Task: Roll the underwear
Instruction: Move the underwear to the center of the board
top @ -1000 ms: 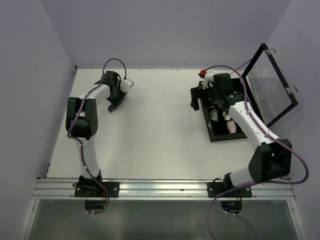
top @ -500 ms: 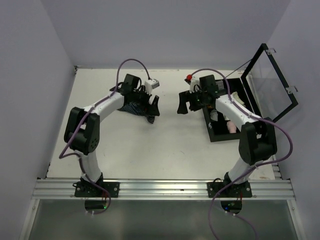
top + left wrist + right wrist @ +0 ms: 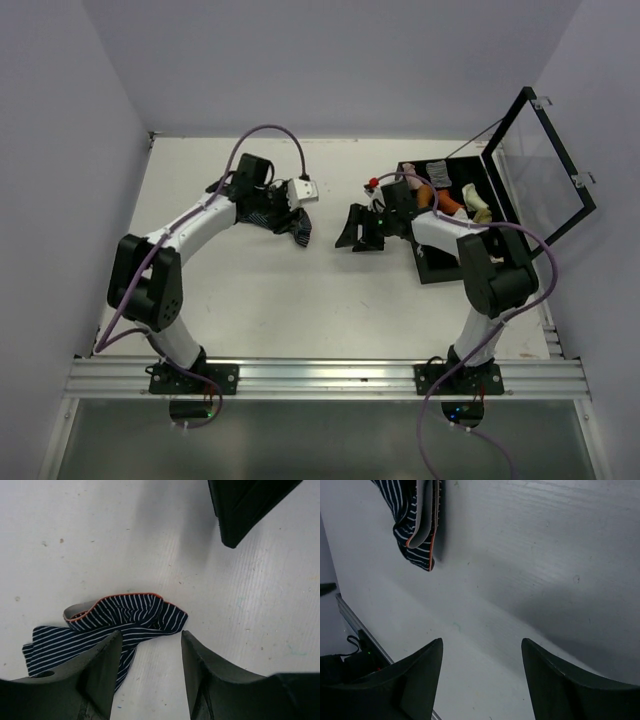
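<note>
The underwear is a crumpled navy piece with white stripes and an orange-edged waistband, lying on the white table left of centre. In the left wrist view the underwear lies just ahead of my left gripper, which is open with part of the cloth showing between its fingers; the left finger covers the cloth's lower edge. My left gripper hangs over the cloth's right end. My right gripper faces it from the right, open and empty. In the right wrist view the underwear is far ahead of my right gripper.
A black box stands at the right with its clear lid propped open; several other garments lie inside. The dark tip of the right gripper shows at the top of the left wrist view. The metal rail runs along the near edge.
The left arm swung from the far left to the centre, and the underwear now lies there, released. The right arm came out of the box leftward. The right jaws have narrowed; the left jaws have opened wider.
</note>
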Motion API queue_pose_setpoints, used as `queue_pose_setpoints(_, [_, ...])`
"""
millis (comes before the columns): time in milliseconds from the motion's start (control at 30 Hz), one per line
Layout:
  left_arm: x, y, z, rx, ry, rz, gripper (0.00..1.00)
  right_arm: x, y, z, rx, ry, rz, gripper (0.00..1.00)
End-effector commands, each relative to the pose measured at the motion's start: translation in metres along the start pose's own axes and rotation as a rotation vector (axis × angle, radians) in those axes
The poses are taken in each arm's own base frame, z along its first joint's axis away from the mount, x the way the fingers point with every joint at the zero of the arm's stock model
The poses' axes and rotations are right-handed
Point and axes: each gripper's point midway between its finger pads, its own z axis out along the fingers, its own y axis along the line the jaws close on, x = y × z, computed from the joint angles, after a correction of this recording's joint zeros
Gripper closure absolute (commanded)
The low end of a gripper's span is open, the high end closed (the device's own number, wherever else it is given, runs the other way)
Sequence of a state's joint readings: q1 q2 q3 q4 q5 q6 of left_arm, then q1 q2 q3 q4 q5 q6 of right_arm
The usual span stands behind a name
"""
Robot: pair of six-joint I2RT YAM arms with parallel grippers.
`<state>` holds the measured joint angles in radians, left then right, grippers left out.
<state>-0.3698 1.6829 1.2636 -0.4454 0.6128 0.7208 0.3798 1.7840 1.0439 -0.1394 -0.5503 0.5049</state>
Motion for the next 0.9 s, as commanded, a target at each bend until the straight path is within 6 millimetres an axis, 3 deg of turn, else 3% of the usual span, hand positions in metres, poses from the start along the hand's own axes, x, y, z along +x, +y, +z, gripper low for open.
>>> queue_pose_setpoints(0, [0.008, -0.012, 0.028, 0.033, 0.055, 0.126, 0.46, -0.019, 0.012, 0.009, -0.058, -0.048, 0.103, 0.32])
queue_pose_setpoints(100, [0.016, -0.013, 0.048, 0.031, 0.096, 0.116, 0.47, -0.016, 0.01, 0.015, -0.06, -0.036, 0.142, 0.34])
queue_pose_setpoints(367, [0.037, 0.011, 0.081, -0.014, 0.175, 0.103, 0.49, -0.017, 0.013, 0.031, -0.097, -0.035, 0.198, 0.35])
queue_pose_setpoints(433, [0.038, 0.015, 0.083, -0.025, 0.186, 0.088, 0.59, -0.017, 0.014, 0.035, -0.1, -0.035, 0.191, 0.35])
queue_pose_setpoints(533, [0.024, 0.019, 0.082, -0.024, 0.144, 0.069, 0.74, -0.016, 0.013, 0.043, -0.101, -0.02, 0.199, 0.35])
queue_pose_setpoints(700, [0.018, 0.014, 0.08, -0.005, 0.136, 0.008, 0.89, -0.017, 0.008, 0.057, -0.101, -0.023, 0.226, 0.35])
queue_pose_setpoints(767, [0.018, 0.015, 0.081, -0.004, 0.145, -0.016, 0.79, -0.022, 0.01, 0.059, -0.116, -0.036, 0.223, 0.35])
queue_pose_setpoints(800, [0.021, 0.012, 0.08, 0.009, 0.161, -0.038, 0.6, -0.023, 0.008, 0.061, -0.114, -0.04, 0.235, 0.35])
queue_pose_setpoints(867, [0.021, 0.012, 0.081, 0.01, 0.164, -0.045, 0.53, -0.025, 0.01, 0.062, -0.12, -0.046, 0.237, 0.35])
